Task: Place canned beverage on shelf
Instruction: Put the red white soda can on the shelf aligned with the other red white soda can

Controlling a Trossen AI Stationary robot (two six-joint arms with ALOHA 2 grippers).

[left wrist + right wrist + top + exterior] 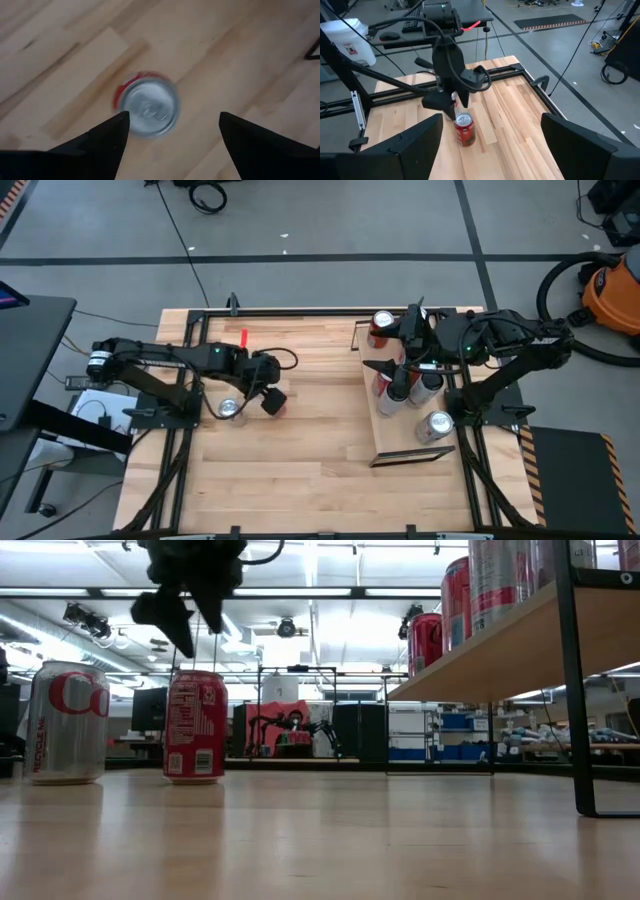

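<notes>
From above, we see the left end effector [268, 392] hanging over the left half of the plank bench [300, 450], its fingers apart and directly over a red can [276, 402], with a silver can [229, 409] standing just beside it toward the left arm's base. The shelf [412, 442] sits at the right of the bench and carries several cans, among them a silver-topped one [436, 424] near its front end and a red one [381, 326] at its far end; the right end effector [415, 320] waits above the shelf's far end, next to that red can. At bench height, we see the red can [195, 727] upright on the wood, its back panel of small white print turned toward us but too fine to read, and the silver can [66, 723] to its left bearing large red letters that begin "Co" and a vertical line of red text we cannot make out. The left end effector [185, 615] hovers spread open above the red can without touching it. The shelf [520, 645] rises at the right on a dark post. Through the left wrist, we look straight down on the can's silver lid [149, 105], lying between the two open fingers [107, 137]. Through the right wrist, that arm's own fingers [417, 137] stand wide apart, holding nothing, and far off the left end effector [451, 102] hangs just above the red can [464, 128].
</notes>
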